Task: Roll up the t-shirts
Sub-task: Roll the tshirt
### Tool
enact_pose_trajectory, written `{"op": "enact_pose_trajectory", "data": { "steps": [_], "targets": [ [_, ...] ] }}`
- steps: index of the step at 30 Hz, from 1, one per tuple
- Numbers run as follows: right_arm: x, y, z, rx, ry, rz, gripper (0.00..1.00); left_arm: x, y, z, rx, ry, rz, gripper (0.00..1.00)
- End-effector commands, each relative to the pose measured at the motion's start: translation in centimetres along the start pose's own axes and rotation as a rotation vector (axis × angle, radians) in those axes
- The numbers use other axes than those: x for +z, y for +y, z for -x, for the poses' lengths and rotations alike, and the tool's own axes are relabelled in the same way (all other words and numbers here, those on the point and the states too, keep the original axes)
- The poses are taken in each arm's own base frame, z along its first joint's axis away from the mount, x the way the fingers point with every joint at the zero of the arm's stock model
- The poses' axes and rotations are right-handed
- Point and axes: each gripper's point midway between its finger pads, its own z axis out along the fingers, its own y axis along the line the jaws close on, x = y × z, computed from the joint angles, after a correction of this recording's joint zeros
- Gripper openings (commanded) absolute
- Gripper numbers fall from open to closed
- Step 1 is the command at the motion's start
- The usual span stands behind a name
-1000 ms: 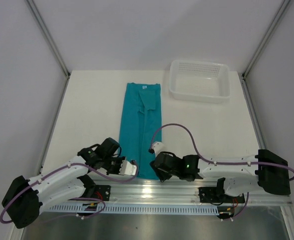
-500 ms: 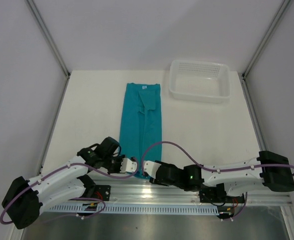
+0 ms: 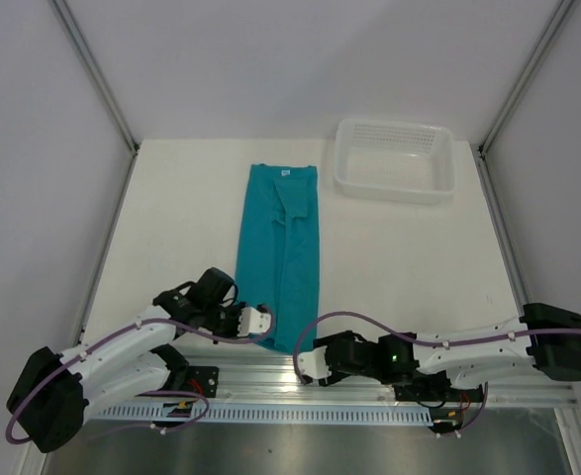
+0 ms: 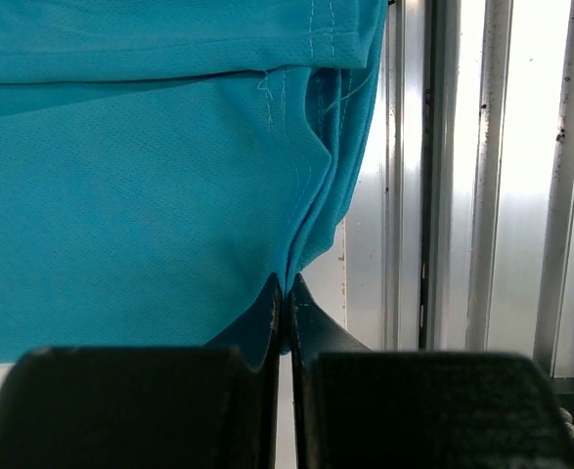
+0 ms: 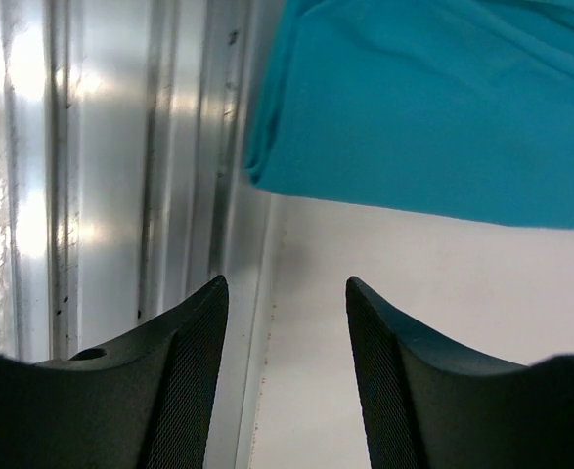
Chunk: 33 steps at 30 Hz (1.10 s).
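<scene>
The teal t-shirt (image 3: 280,247) lies folded lengthwise into a long strip down the middle of the table, its white neck label at the far end. My left gripper (image 3: 266,320) is at the strip's near left corner; in the left wrist view the gripper (image 4: 285,285) is shut, pinching the t-shirt's (image 4: 150,195) edge folds near the hem. My right gripper (image 3: 307,364) sits low by the near right corner, over the table's edge. In the right wrist view the gripper (image 5: 287,288) is open and empty, with the t-shirt (image 5: 443,107) a short way beyond its tips.
A white plastic basket (image 3: 394,190) stands at the far right. A ribbed aluminium rail (image 3: 369,381) runs along the near edge, seen beside the shirt as the rail (image 5: 120,147) and the rail (image 4: 502,176). White walls close in the left, right and back.
My right gripper has drawn back from the shirt's near right edge toward the rail and sits lower. The left gripper has kept its pinch and nudged slightly farther.
</scene>
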Motion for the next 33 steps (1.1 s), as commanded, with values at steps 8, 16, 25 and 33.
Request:
{"op": "enact_pose_trajectory", "data": {
  "steps": [8,16,25,33],
  "targets": [
    [2.3,1.0,2.5,-0.199,-0.097,-0.001,0.55,-0.5,0.9,1.7,-0.035,-0.058,-0.001,0.01],
    [3.9,2.0,3.6,-0.256,-0.121,0.026,0.54,-0.5,1.1,2.0,-0.034,-0.065,-0.002,0.01],
    [5.1,1.4,3.9,-0.250,-0.123,-0.010,0.44,-0.3,0.8,1.4,-0.038,-0.048,-0.010,0.01],
    [5.2,0.4,2.7,-0.223,-0.082,-0.041,0.18,-0.3,0.4,1.4,-0.048,-0.047,-0.025,0.01]
  ]
}}
